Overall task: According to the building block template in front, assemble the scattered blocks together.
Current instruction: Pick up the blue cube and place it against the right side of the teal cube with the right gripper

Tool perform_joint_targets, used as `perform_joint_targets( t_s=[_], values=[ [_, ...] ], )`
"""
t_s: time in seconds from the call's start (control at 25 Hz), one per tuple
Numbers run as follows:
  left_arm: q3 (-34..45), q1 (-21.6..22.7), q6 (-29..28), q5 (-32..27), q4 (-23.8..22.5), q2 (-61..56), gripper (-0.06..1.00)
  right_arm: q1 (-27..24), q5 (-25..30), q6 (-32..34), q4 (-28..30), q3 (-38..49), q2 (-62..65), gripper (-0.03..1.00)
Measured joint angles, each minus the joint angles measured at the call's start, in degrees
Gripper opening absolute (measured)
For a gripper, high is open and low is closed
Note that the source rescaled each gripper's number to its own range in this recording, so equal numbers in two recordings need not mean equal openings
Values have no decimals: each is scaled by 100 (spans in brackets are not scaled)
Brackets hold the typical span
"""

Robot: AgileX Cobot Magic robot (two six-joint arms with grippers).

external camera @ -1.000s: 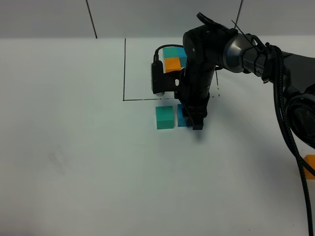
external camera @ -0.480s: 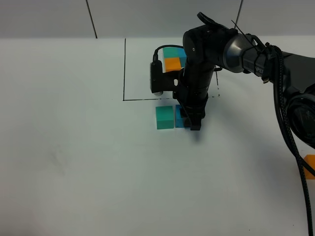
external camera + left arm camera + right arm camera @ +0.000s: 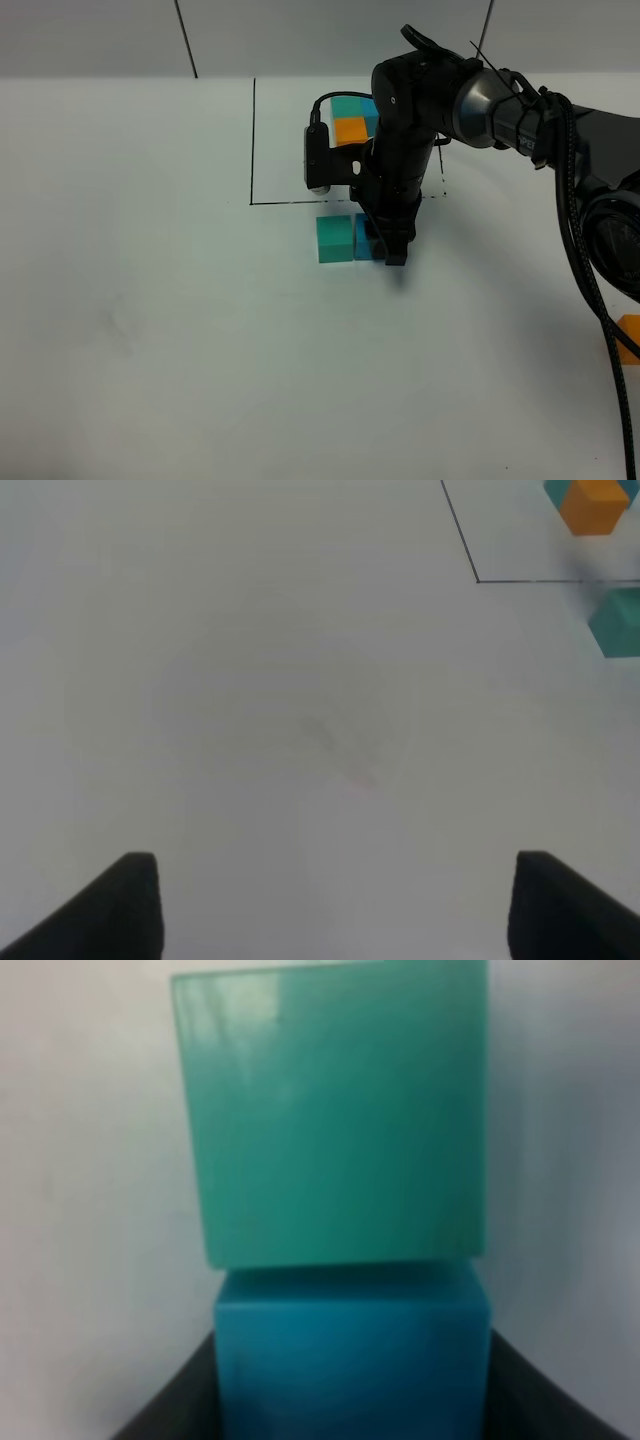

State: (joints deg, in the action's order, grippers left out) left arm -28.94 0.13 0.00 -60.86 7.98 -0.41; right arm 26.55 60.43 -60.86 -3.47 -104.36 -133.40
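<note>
The building block template (image 3: 352,118), a teal, blue and orange trio, lies at the back inside the black drawn rectangle (image 3: 253,140). Just in front of the rectangle's near line, the teal block (image 3: 334,238) sits on the table with the blue block (image 3: 362,240) pressed against its right side. My right gripper (image 3: 385,245) points down and is shut on the blue block (image 3: 350,1350), which touches the teal block (image 3: 330,1110) in the right wrist view. The orange block (image 3: 630,338) lies at the far right edge. My left gripper (image 3: 340,905) hovers open over bare table, holding nothing.
The right arm's black links (image 3: 480,100) reach in from the right over the rectangle and hide part of the template. The left wrist view shows the template's orange cube (image 3: 594,505) and the teal block (image 3: 620,623) far off.
My right gripper slid the blue block a little to the left, closing the gap until it touches the teal block. The left gripper has not moved.
</note>
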Motion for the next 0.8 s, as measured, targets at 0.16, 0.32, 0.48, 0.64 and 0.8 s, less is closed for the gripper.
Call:
perform_joint_targets(
  t_s=[0.16,0.32,0.48,0.64,0.8],
  values=[
    [0,0,0,0,0,0,54,0,0,0,-57,0,0,2],
    [0,0,0,6,0,0,54,0,0,0,-80,0,0,2],
    [0,0,0,6,0,0,54,0,0,0,-82,0,0,2],
    [0,0,0,6,0,0,54,0,0,0,-77,0,0,2],
    [0,0,0,6,0,0,54,0,0,0,-25,0,0,2]
  ],
)
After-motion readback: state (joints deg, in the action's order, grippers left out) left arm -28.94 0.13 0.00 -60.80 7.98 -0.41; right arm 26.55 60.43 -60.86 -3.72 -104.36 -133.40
